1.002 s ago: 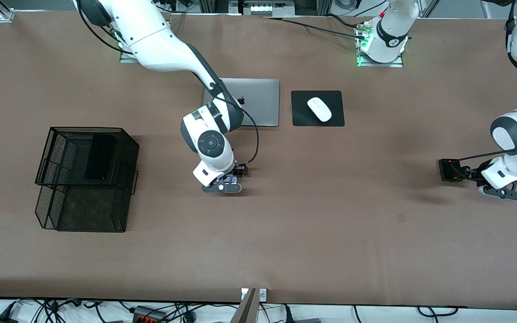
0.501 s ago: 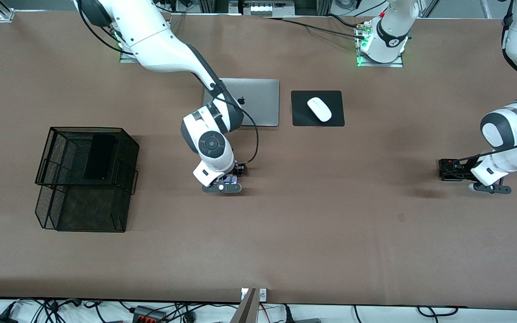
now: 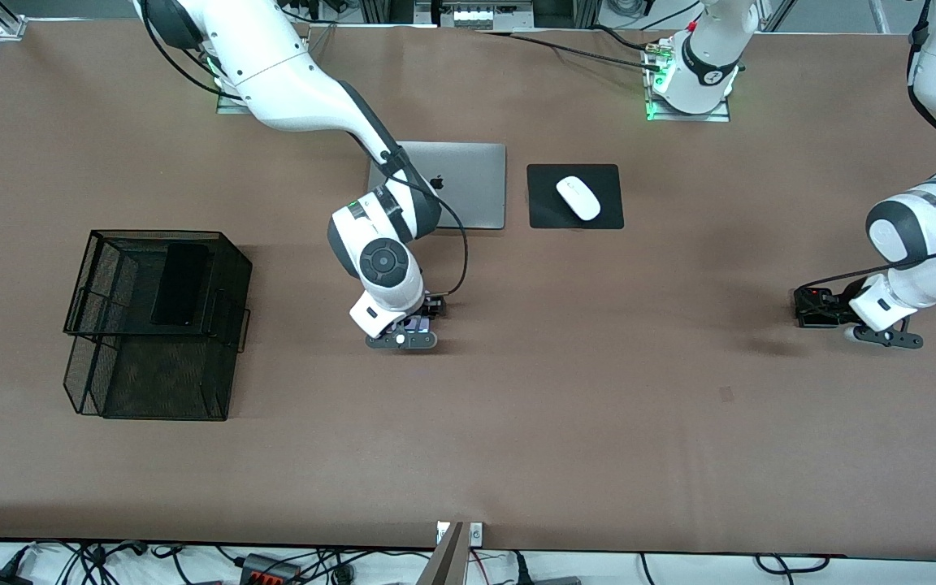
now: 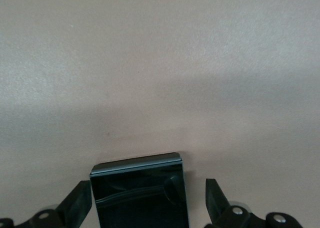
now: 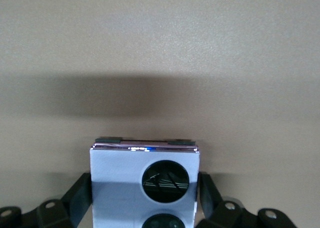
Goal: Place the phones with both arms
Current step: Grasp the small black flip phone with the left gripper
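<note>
The long black phone point(image 3: 179, 283) lies on the upper tier of a black mesh basket point(image 3: 110, 390). My right gripper point(image 3: 401, 340) is low over the middle of the table. In the right wrist view its fingers point(image 5: 82, 195) stand on both sides of the lilac-white phone point(image 5: 117, 175) with two black circles, so my right gripper point(image 5: 145, 185) is only starting to close on it. My left gripper point(image 3: 882, 335) is low at the left arm's end of the table. In the left wrist view my left gripper point(image 4: 148, 193) is open astride the squarish black phone point(image 4: 140, 198), with a gap at one finger point(image 4: 215, 195).
A silver laptop point(image 3: 468, 191) and a white mouse point(image 3: 578, 197) on a black pad point(image 3: 545, 215) lie farther from the front camera than the right gripper. The brown table point(image 3: 598, 422) stretches between the two grippers.
My left arm has drawn in toward the right arm's end of the table, and its gripper has shifted slightly that way. My right arm has not moved.
</note>
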`<act>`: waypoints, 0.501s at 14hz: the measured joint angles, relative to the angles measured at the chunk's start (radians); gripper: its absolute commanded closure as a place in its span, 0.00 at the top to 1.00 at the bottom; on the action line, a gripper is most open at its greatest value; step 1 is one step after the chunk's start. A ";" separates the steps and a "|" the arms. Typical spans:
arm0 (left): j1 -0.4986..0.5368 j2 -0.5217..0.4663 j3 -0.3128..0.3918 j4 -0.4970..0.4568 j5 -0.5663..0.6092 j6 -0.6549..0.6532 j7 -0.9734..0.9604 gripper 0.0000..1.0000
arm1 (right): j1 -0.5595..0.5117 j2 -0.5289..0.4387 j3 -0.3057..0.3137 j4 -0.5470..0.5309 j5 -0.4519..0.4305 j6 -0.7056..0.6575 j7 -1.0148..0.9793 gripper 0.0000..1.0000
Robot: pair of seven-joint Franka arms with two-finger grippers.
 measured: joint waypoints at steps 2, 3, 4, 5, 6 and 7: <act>0.004 0.000 0.000 -0.009 0.000 0.010 0.009 1.00 | 0.000 -0.001 0.000 0.000 0.000 -0.002 0.000 0.51; 0.005 0.000 0.000 -0.010 0.000 0.011 0.012 1.00 | 0.000 -0.001 0.000 0.000 0.000 -0.002 0.000 0.47; 0.005 0.000 0.000 -0.011 0.000 0.011 0.017 1.00 | 0.000 -0.001 0.000 0.001 0.000 -0.004 0.000 0.45; 0.006 0.000 0.000 -0.012 0.000 0.011 0.022 1.00 | 0.000 -0.001 -0.001 0.003 0.000 -0.013 0.000 0.41; 0.006 0.000 0.000 -0.013 0.000 0.013 0.025 1.00 | -0.001 -0.003 -0.002 0.008 0.000 -0.025 0.000 0.41; 0.006 0.000 0.000 -0.014 0.000 0.017 0.027 1.00 | -0.001 -0.006 -0.005 0.014 0.000 -0.033 0.000 0.41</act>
